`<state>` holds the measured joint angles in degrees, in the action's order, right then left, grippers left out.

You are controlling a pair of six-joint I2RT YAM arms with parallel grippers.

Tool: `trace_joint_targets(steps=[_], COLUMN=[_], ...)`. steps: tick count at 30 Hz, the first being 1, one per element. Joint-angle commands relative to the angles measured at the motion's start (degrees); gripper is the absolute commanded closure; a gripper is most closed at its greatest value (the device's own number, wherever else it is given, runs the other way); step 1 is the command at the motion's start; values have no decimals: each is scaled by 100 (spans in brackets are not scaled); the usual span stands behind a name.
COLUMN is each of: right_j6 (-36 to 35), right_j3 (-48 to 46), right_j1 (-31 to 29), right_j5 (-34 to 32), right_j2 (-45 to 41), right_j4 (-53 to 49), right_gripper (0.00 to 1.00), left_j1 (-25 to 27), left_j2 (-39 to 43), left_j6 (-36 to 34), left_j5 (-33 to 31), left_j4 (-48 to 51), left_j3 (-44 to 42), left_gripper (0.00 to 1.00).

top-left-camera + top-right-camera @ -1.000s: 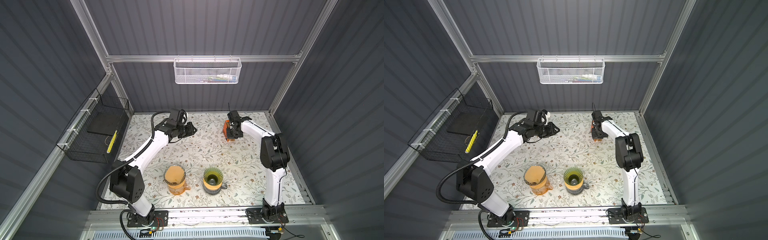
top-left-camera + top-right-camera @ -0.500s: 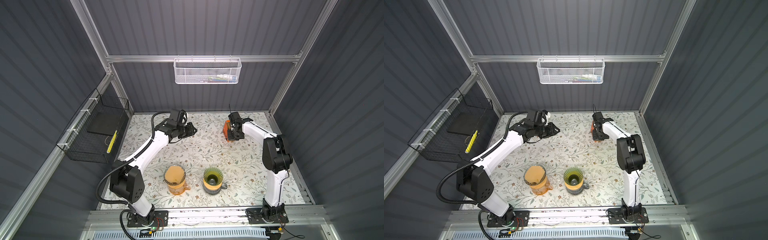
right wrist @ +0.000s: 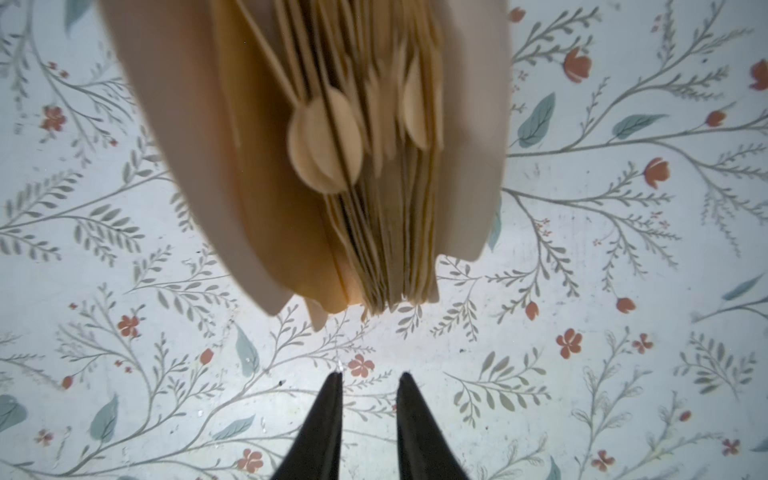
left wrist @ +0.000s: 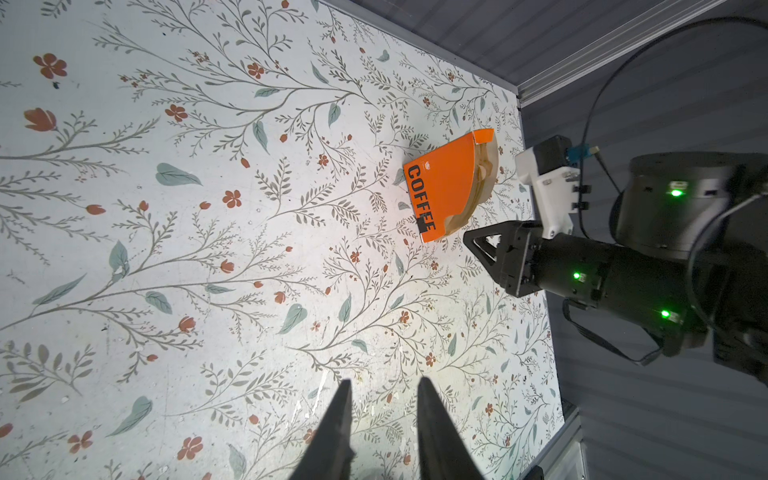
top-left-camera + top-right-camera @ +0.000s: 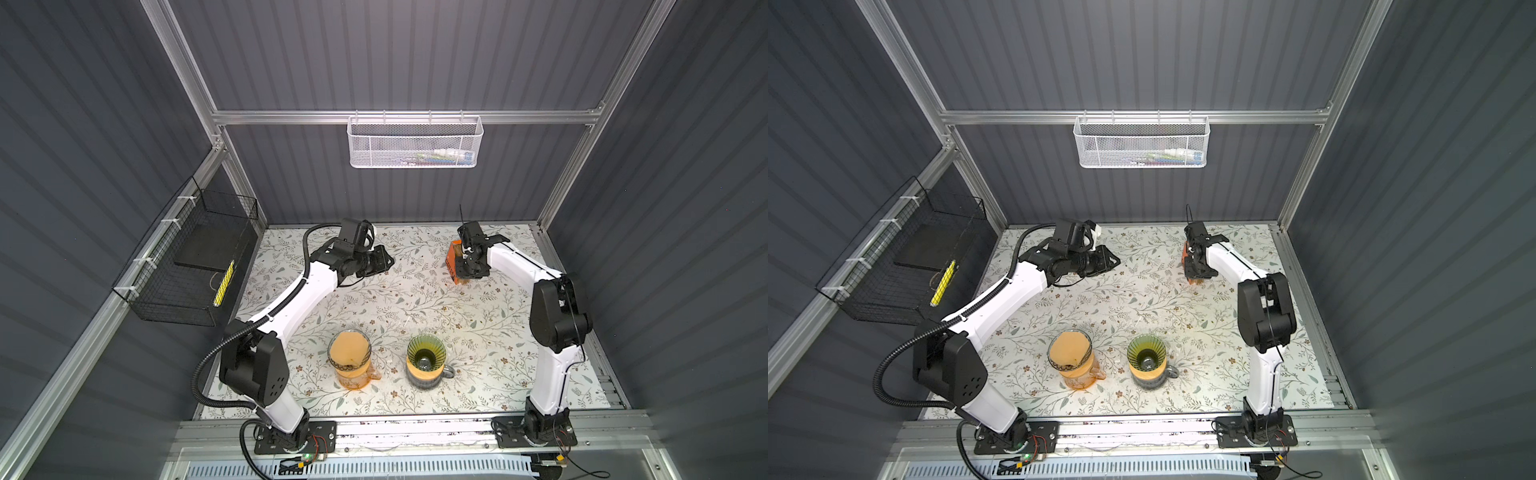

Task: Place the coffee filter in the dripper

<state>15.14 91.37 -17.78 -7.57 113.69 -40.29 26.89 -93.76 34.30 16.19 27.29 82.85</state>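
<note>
An orange box (image 5: 453, 261) (image 5: 1184, 258) marked COFFEE (image 4: 444, 187) stands at the back right, with several tan coffee filters (image 3: 353, 166) fanned out of its open side. My right gripper (image 3: 370, 376) (image 5: 471, 272) points down at the table just beside the box, its jaws a little apart and holding nothing. A green ribbed dripper (image 5: 426, 357) (image 5: 1146, 355) sits empty on a mug at the front. My left gripper (image 4: 384, 382) (image 5: 384, 262) hovers at the back left, narrowly open and empty.
Left of the green dripper, a second dripper (image 5: 349, 353) (image 5: 1069, 351) lined with a tan filter sits on an orange carafe. A black wire basket (image 5: 195, 266) hangs on the left wall and a white mesh basket (image 5: 415, 143) on the back wall.
The right gripper's jaws have come apart from shut, and its arm has shifted slightly. The left arm has not moved.
</note>
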Motion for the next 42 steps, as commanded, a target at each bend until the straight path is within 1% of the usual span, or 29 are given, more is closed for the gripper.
trace_joint_targets(steps=[1, 5, 10, 17, 21, 31, 42], right_j6=[-1, -62, -124, -229, -239, -292, -318], right_j3=[0, 153, 374, 639, 663, 671, 603], right_j1=[-68, -67, -67, -63, -59, -50, -9], right_j5=[132, 250, 345, 334, 318, 296, 297], right_j2=[-103, 64, 277, 561, 611, 657, 663], right_j4=[-9, 4, 12, -29, -5, 35, 59], right_gripper=[77, 79, 77, 77, 79, 78, 82], left_j1=[-49, -44, -44, -44, -46, -45, -44], left_j2=[129, 147, 122, 46, 15, 15, -10], left_j6=[50, 50, 49, 59, 66, 97, 146], left_j5=[122, 100, 79, 78, 78, 78, 86], left_j4=[-14, -2, 22, 48, 57, 56, 65], left_j3=[-67, -71, -50, 9, 39, 41, 76], left_gripper=[72, 72, 72, 72, 72, 72, 72])
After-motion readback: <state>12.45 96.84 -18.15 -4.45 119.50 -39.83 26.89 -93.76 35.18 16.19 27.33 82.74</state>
